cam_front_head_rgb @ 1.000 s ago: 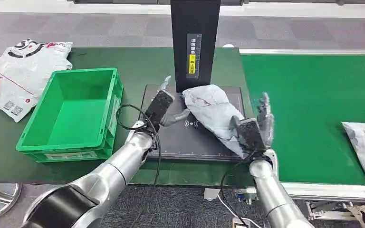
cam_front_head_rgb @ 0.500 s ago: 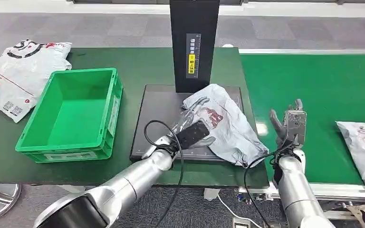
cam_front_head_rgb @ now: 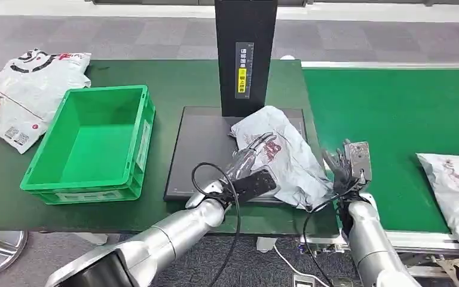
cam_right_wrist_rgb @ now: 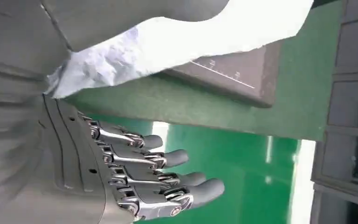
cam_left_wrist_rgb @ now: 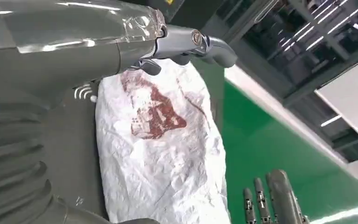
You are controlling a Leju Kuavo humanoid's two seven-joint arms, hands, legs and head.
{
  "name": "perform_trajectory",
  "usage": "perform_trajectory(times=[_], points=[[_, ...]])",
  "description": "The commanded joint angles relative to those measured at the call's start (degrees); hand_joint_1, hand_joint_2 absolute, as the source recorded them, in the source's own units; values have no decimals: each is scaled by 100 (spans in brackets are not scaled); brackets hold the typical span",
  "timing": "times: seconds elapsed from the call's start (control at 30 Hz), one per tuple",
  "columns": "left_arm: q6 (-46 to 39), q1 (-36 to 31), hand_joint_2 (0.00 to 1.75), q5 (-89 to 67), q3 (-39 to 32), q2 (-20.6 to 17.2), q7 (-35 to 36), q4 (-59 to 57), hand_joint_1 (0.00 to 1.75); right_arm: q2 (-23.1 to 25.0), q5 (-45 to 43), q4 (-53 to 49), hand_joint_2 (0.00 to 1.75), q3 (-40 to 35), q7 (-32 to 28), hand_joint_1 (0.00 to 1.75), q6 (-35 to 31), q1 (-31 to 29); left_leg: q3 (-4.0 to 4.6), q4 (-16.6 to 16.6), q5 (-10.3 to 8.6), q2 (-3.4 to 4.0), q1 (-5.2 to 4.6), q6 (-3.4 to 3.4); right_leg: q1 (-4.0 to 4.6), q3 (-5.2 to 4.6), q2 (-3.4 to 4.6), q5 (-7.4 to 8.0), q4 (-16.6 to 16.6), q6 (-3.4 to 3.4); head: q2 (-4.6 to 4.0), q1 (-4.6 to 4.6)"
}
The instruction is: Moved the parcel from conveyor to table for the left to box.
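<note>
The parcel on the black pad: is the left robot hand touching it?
Cannot tell. In the head view the left robot hand overlaps the parcel, but no view plainly shows contact or a gap.

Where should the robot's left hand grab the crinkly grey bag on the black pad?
Probably its near left edge, coming from the box side. The grey bag lies flat and crumpled on the black pad, and the left hand is already at that edge, fingers spread. Loose folds there should pinch easily.

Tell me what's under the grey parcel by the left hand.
The grey parcel lies on the dark scanner pad, overhanging its edge onto the green table. Whatever sits beneath the parcel itself is covered.
</note>
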State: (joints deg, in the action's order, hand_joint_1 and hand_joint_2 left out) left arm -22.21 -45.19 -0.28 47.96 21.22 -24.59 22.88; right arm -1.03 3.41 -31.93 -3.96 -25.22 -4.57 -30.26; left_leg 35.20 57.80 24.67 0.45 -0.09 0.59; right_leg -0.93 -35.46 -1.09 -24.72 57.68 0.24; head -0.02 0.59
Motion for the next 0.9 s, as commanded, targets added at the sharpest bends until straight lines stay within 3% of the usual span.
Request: perform_trajectory(times=[0.03,0.23,0.3,0.43,0.8,0.9], points=[[22,-187,175,10,872,-122,90,-236,0,-56,-3,556,175,-117,9,0,36,-436,-11,-1,6,8,3,2,3,9,18,0,-5,-3,2,0],[-159,199,175,-1283,2652,-122,797,-353,0,-28,47,865,175,-218,133,0,-168,-822,-25,-9,8,19,2,1,0,20,32,0,-11,-3,0,0],[-114,347,175,-1065,2528,-122,828,-274,0,-50,251,853,175,-342,389,0,-354,-741,-35,-18,8,19,2,1,0,29,33,0,-20,-2,0,0],[169,249,175,784,1247,-122,278,-236,0,-162,931,801,175,-906,561,0,4,-562,-13,-5,6,1,3,1,2,14,9,-4,-7,-1,0,0],[222,186,175,819,1225,-122,241,-298,0,-139,954,770,175,-904,591,0,-3,-586,-9,-2,6,8,3,-1,3,8,14,-3,-6,3,0,0],[394,138,175,1788,454,-122,-68,-320,0,-124,1442,608,175,-1248,425,0,-2,-556,-8,-2,6,9,1,0,1,6,18,-3,-4,2,0,0]])
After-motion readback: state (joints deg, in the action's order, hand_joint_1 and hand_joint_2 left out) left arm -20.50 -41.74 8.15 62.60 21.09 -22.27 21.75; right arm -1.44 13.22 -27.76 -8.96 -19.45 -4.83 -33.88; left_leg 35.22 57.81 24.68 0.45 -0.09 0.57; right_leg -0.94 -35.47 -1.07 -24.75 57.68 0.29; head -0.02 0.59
